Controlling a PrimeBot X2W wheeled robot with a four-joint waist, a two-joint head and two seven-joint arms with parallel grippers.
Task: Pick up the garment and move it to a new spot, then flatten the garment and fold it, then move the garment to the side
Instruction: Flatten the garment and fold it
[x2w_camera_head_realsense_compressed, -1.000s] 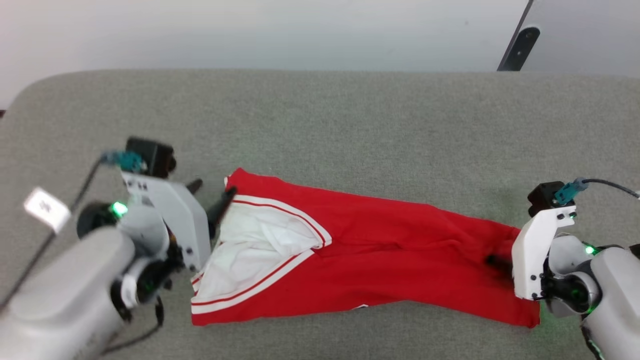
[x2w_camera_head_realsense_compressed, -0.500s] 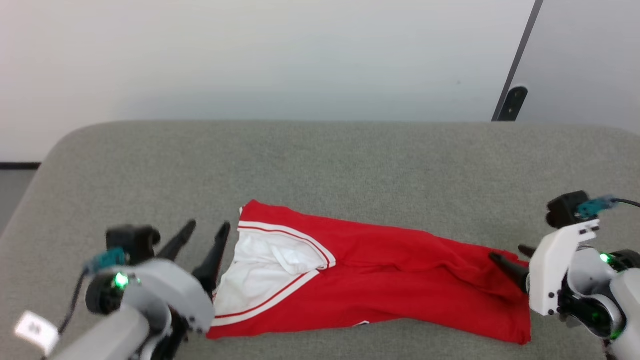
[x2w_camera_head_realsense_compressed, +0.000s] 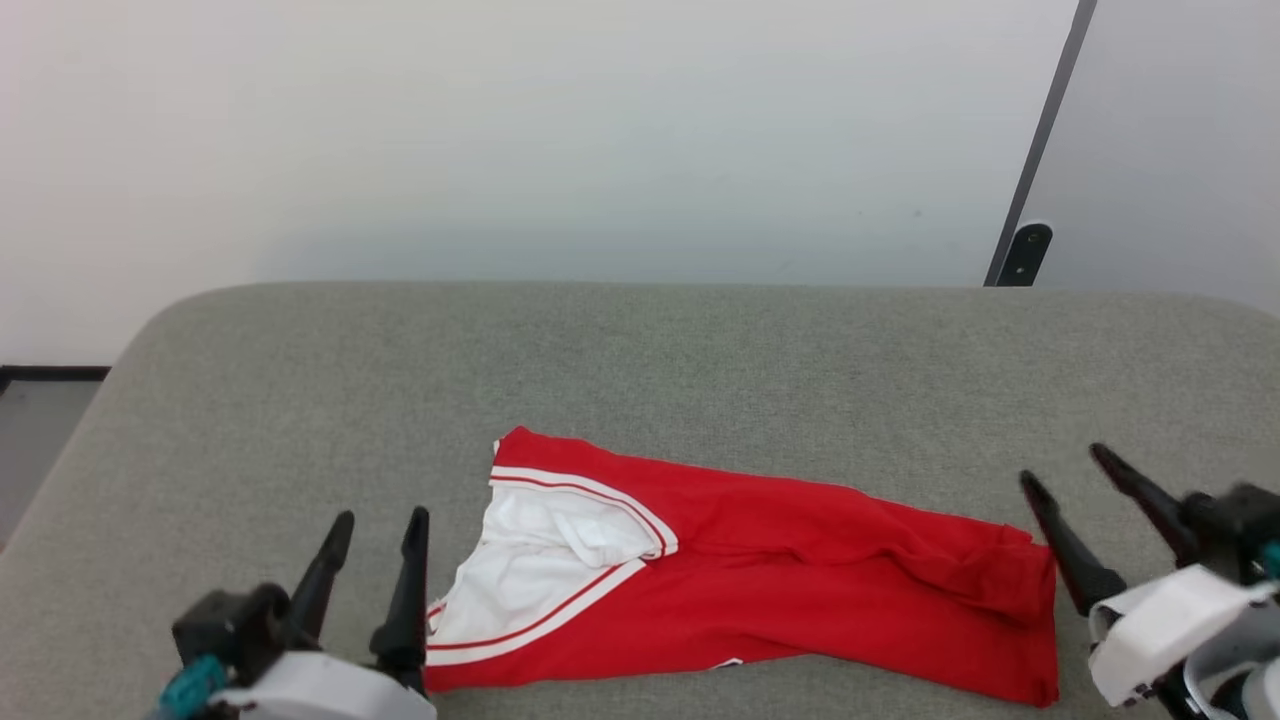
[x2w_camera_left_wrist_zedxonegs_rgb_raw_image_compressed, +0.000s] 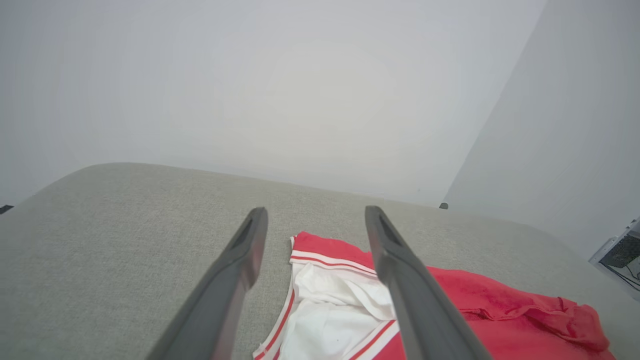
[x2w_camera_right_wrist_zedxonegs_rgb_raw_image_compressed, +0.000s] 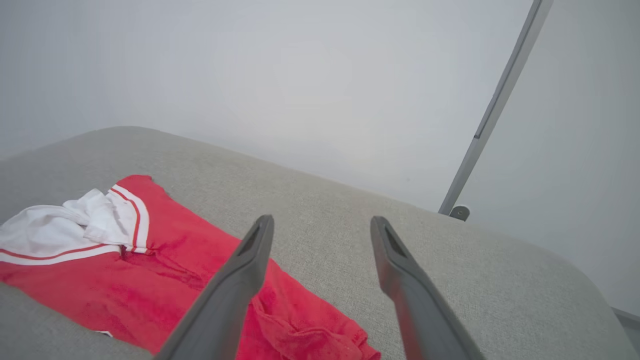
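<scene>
garment (x2w_camera_head_realsense_compressed: 780, 590) lies on the grey padded surface (x2w_camera_head_realsense_compressed: 640, 360), low and a bit right of middle in my head view. it's a long narrow strip running left to right, slightly slanted, with the left end higher up the frame. it's mostly red. the left end shows white inner fabric framed by white-and-red striped trim. the right end is bunched and wrinkled. a small bit of white pokes out at the near edge, too small to tell what it is.

left gripper (x2w_camera_head_realsense_compressed: 380, 518) sits at lower left, just beside the garment's trimmed end. i can't tell if its nearer finger touches the cloth. its 2 fingers point up the frame, spread apart, with nothing between them. in the left wrist view the white end lies past the fingers, partly behind the right-hand one.

right gripper (x2w_camera_head_realsense_compressed: 1064, 467) is at lower right, just beside the wrinkled end. its 2 fingers lean up and to the left, set wide and holding nothing. the right wrist view has bare grey surface between them and red cloth behind the left-hand finger.

behind is a pale wall (x2w_camera_head_realsense_compressed: 500, 140), with a dark slanted strip (x2w_camera_head_realsense_compressed: 1045, 140) at upper right and a small dark fitting (x2w_camera_head_realsense_compressed: 1030, 245) near its base.
</scene>
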